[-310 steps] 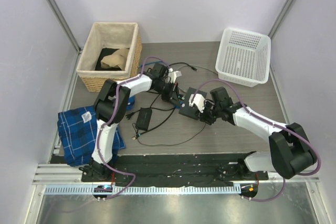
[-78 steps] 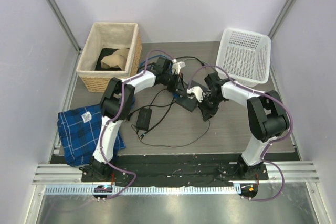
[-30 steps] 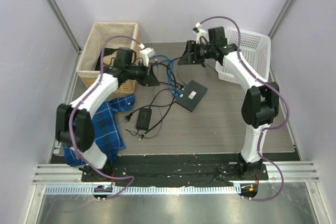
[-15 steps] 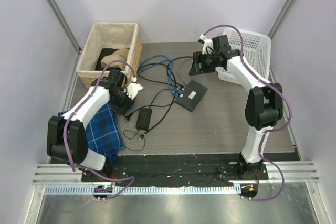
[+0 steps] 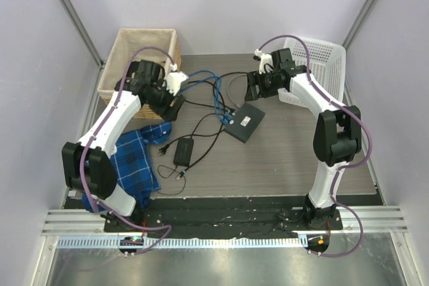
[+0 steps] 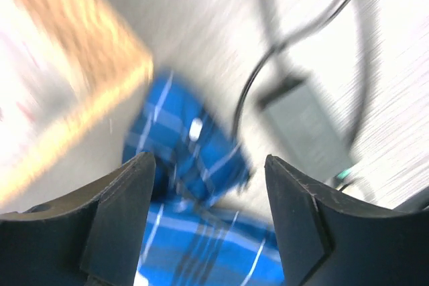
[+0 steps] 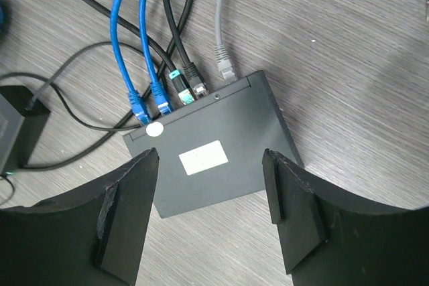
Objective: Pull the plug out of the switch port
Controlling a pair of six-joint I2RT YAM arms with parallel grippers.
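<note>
The switch port point(image 7: 221, 159) is a flat black box with a white label, and also shows mid-table from above point(image 5: 244, 122). Two blue plugs point(image 7: 149, 105), a teal-tipped plug and a black plug sit along its socket side. A grey plug point(image 7: 224, 68) lies with its tip right at that edge; I cannot tell if it is seated. My right gripper point(image 7: 209, 165) hangs open above the switch, holding nothing, and the top view shows it point(image 5: 253, 86) just behind the box. My left gripper point(image 6: 209, 165) is open and empty over the cloth, far to the switch's left point(image 5: 173, 104).
A wicker basket point(image 5: 137, 58) stands back left and a white plastic basket point(image 5: 312, 72) back right. A blue plaid cloth point(image 5: 131, 159) lies front left. A black power adapter point(image 5: 184, 151) and loose cables point(image 5: 208, 88) lie left of the switch. The left wrist view is motion-blurred.
My left arm swung down over the cloth, then back up beside the wicker basket, and its jaws opened. My right gripper moved up and back from the switch.
</note>
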